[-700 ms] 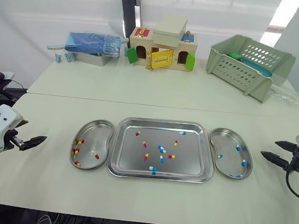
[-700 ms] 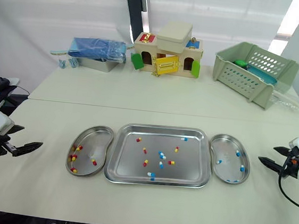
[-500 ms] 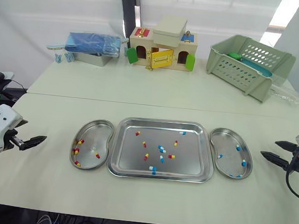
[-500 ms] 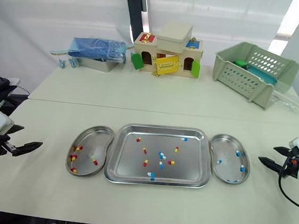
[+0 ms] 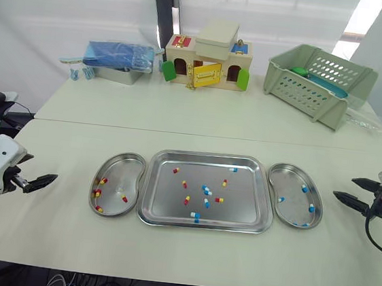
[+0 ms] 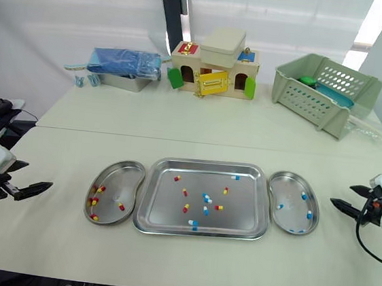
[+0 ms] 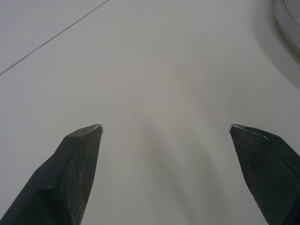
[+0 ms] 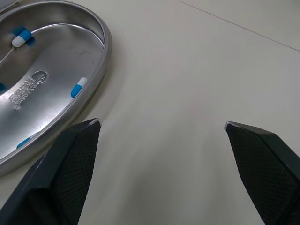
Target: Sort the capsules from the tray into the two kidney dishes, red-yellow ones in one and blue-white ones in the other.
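Note:
A steel tray (image 5: 170, 209) in the middle of the table holds several loose red-yellow and blue-white capsules (image 5: 204, 189). On its left a kidney dish (image 5: 117, 162) carries several red-yellow capsules (image 5: 97, 192). The kidney dish (image 5: 289, 172) on its right holds several blue-white capsules (image 5: 311, 207). My left gripper (image 5: 45, 181) stands open and empty over bare table, left of the left dish. My right gripper (image 5: 351, 190) is open and empty just right of the right dish, whose rim (image 8: 96, 70) shows in the right wrist view.
At the back of the table stand a steel box with a blue bag (image 5: 118, 59), a wooden toy house (image 5: 208, 63) and a pale green basket (image 5: 317, 81). A seam crosses the table (image 5: 212, 136) behind the tray.
My left gripper has drifted slightly left; the right gripper and the capsules have stayed put.

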Controlling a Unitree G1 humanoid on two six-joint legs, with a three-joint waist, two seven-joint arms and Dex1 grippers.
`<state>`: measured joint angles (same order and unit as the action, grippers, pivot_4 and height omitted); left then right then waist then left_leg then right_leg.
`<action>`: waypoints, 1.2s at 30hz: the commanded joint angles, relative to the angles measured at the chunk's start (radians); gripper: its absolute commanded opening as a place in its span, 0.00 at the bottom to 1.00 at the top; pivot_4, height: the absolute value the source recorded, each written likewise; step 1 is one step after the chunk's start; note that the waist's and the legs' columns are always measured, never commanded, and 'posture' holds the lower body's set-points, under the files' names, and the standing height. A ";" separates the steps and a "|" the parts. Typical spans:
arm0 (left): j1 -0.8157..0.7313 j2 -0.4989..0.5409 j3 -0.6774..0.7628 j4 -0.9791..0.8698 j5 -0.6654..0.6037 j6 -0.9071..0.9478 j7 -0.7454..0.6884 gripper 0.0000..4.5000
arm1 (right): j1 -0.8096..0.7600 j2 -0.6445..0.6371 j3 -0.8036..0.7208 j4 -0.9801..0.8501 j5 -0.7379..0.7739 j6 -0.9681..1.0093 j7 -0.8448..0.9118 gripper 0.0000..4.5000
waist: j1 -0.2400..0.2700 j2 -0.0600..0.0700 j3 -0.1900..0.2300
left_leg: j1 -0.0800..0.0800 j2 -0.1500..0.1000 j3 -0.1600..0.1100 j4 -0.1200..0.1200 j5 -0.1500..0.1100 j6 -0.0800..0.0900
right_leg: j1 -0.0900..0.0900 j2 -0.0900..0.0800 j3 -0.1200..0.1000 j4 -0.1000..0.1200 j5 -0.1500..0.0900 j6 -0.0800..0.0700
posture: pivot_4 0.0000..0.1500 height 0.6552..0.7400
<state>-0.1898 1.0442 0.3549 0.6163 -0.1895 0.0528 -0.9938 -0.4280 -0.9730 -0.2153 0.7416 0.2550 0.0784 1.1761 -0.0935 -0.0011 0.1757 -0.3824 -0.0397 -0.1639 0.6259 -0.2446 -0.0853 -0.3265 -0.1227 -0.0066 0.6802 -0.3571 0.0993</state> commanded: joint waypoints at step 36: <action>0.063 0.038 0.021 -0.131 -0.037 0.098 -0.092 1.00 | 0.458 0.006 -0.249 -0.525 0.251 0.110 0.157 1.00 | 0.008 0.000 0.000 | -0.001 0.001 0.000 0.000 -0.002 0.003 | -0.001 0.000 0.000 0.000 0.000 0.000 | 1.00 1.00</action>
<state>-0.1301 1.0574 0.3538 0.5139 -0.2143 0.1421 -1.0831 0.0055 -0.9668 -0.4094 0.3182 0.4551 0.1722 1.3213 -0.0858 -0.0014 0.1757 -0.3834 -0.0387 -0.1636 0.6258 -0.2465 -0.0821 -0.3271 -0.1221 -0.0066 0.6805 -0.3571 0.0994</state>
